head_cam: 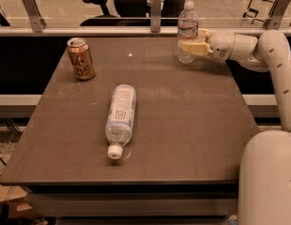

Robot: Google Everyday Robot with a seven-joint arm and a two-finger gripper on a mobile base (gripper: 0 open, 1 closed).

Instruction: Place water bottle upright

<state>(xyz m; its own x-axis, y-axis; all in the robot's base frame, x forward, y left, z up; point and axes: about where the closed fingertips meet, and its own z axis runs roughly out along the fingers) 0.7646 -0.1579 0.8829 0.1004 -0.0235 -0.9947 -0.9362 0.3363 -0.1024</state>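
The water bottle (187, 21), small, clear and ribbed with a red-and-white label band and a white cap, stands upright on the brown table (197, 121) near its far right edge. My gripper (187, 45) reaches in from the right and is opening around the bottle's lower half. One pale finger (191, 47) crosses the front of the bottle. The bottle's base rests on the tabletop or just above it.
A larger clear bottle (121, 114) with a pale label lies on its side mid-table, cap toward the front. A copper-coloured can (80, 58) stands at the far left. A metal rail (112, 31) runs behind the table. My white base (267, 177) is at the front right.
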